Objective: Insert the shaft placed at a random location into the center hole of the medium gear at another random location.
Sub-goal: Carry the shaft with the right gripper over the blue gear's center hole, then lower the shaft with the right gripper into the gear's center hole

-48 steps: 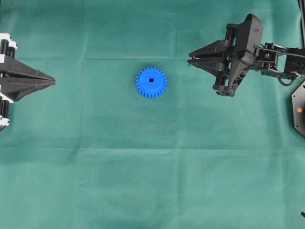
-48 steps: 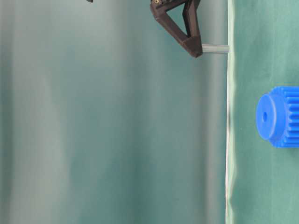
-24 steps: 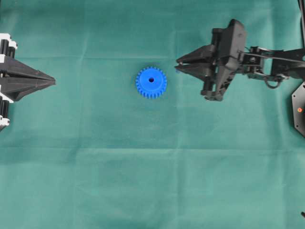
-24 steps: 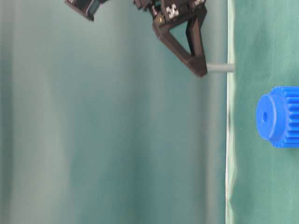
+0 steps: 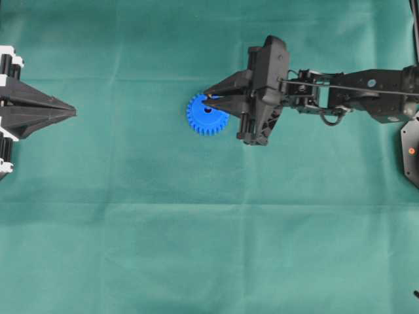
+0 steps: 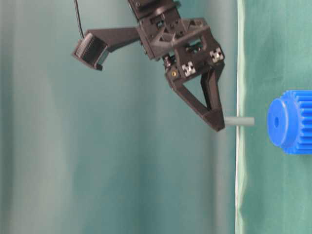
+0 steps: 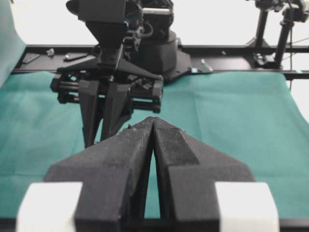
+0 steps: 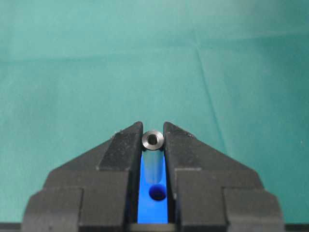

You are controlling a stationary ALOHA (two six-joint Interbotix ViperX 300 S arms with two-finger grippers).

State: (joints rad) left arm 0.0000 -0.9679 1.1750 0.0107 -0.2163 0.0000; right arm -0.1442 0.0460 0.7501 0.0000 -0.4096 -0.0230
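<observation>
Right wrist view — right gripper (image 8: pixel 153 141) clamps silvery hollow-ended shaft (image 8: pixel 153 140) above blue medium gear (image 8: pixel 152 205).

Cloth (image 5: pixel 196 229): plain dark green, faint fold lines, no print. Gear (image 5: pixel 207 115): bright blue all over; its centre hole (image 8: pixel 157 193) reads dark blue to black. Shaft (image 6: pixel 239 121): silvery grey, with a dark bore at the end face. Right gripper (image 5: pixel 204 100): matt black, with small black-and-white square markers on its body. Left gripper (image 7: pixel 153 121): matt black with white blocks at the base. Backdrop (image 6: pixel 73 170) in the table-level view: pale grey-green.
</observation>
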